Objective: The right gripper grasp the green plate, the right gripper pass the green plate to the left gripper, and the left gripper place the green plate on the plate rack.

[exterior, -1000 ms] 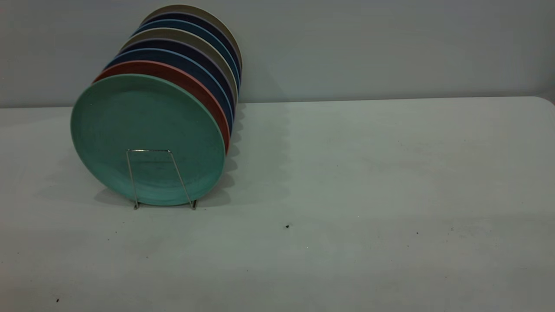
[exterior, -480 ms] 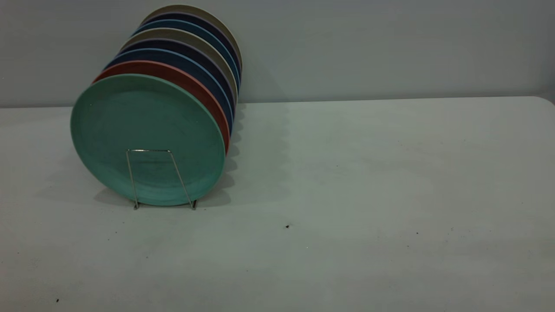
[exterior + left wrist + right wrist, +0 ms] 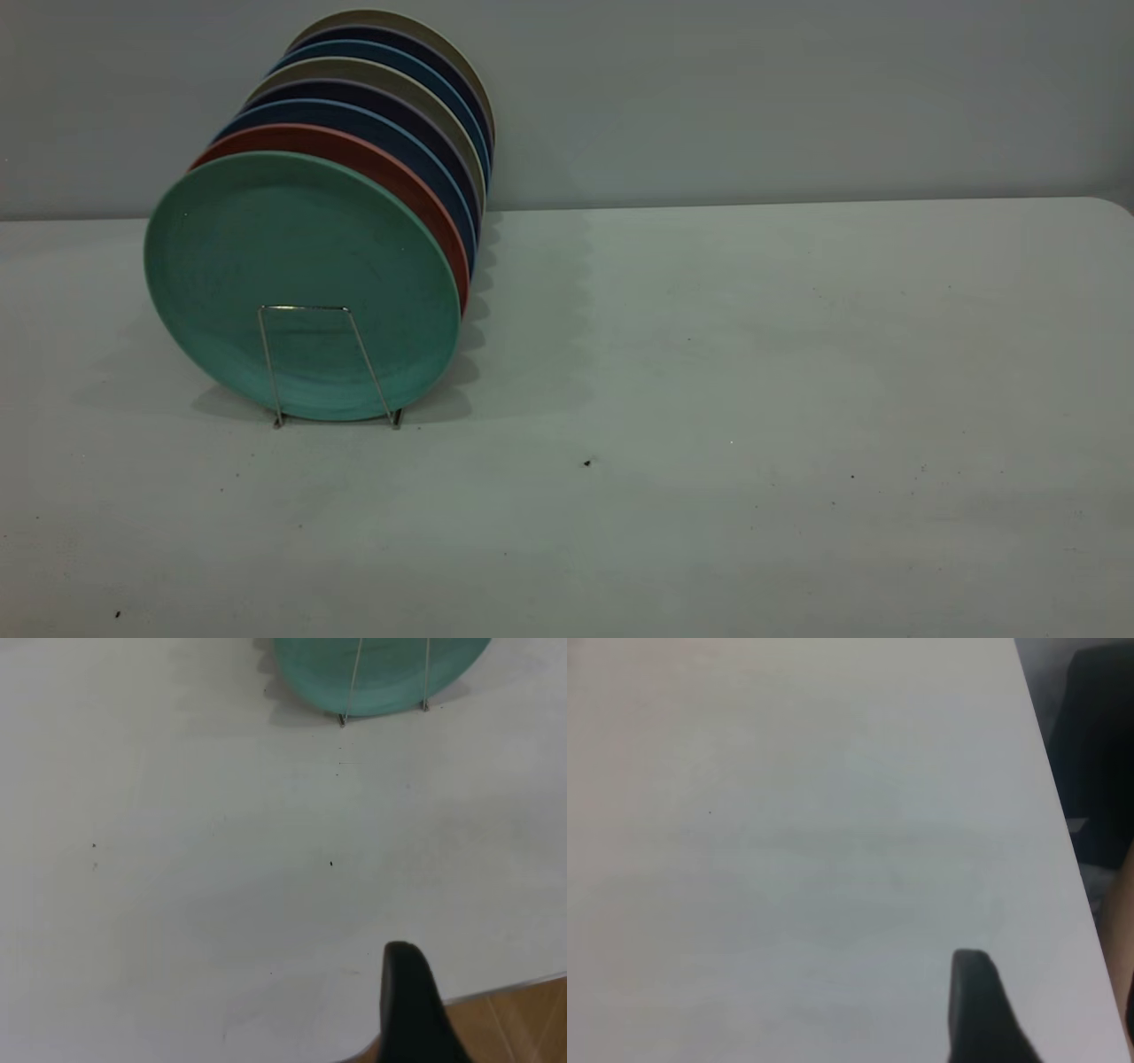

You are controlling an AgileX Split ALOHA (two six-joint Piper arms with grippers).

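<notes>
The green plate (image 3: 301, 283) stood upright in the front slot of the plate rack (image 3: 326, 365), just ahead of a salmon-pink plate (image 3: 403, 182) and a row of dark blue and beige plates, at the left of the white bench (image 3: 753, 372). Neither arm appeared in the exterior view. One dark finger of the left pincer (image 3: 415, 1005) hung over the bench's near edge, well apart from the rack; one finger of the right pincer (image 3: 983, 1010) hung over bare bench. Both pincers were partly open. The placing looked complete; nothing further seemed called for beyond keeping both arms clear.
</notes>
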